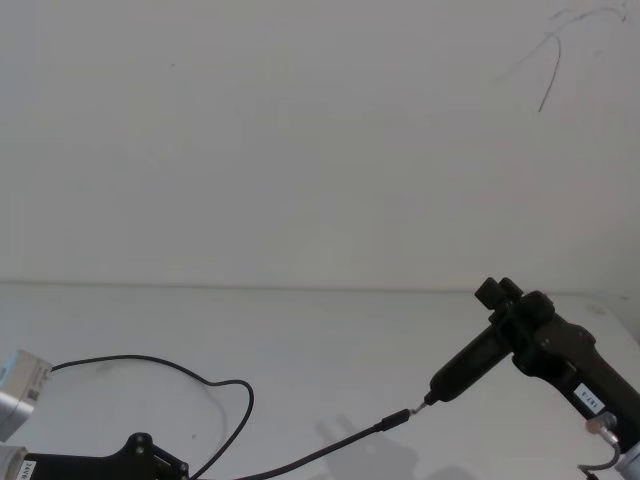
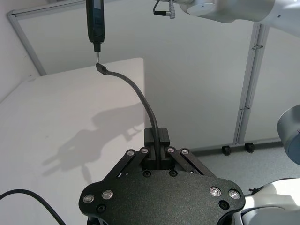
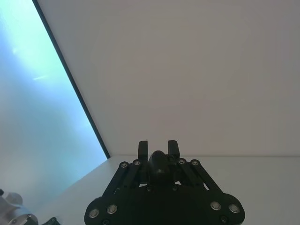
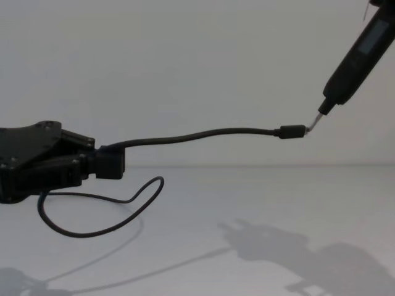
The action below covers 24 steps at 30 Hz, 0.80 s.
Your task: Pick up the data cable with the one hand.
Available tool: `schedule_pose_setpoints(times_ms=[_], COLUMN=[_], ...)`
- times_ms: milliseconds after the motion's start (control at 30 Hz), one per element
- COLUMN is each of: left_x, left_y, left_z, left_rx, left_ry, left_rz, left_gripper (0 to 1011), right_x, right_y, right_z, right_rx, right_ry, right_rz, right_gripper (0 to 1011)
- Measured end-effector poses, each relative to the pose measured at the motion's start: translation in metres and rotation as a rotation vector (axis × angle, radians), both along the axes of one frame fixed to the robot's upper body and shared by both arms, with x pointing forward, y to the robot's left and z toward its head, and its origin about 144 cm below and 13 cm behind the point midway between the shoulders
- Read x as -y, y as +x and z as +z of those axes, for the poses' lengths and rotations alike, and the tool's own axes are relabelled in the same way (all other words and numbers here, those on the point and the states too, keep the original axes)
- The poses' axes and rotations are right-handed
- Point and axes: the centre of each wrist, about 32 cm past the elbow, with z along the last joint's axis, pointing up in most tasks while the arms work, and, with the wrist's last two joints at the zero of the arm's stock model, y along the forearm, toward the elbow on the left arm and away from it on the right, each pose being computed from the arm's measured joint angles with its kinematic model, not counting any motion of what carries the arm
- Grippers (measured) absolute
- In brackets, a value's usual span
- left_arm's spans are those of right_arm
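Our left gripper pinches the data cable, lifted off the table. Our right gripper clamps a pen-like tool; its pin touches the plug.

Right gripper points out over the white table, its two fingers clamped on a rounded black tool body. A dark frame edge slants behind.
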Motion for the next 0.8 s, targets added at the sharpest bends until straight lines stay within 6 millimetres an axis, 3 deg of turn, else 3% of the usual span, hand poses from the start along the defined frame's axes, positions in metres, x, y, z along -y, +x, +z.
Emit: schedule_pose_setpoints(times_ms=[800], left_x=[0.0], left_y=[0.0], left_z=[0.0], left_rx=[0.0], left_ry=[0.0], left_rz=[0.0], left_gripper=[42], right_x=[0.0015], right_y=[0.0035], right_z=[0.0027], right_rx=[0.016], right_ry=[0.073], right_rz=[0.033], right_gripper=[251])
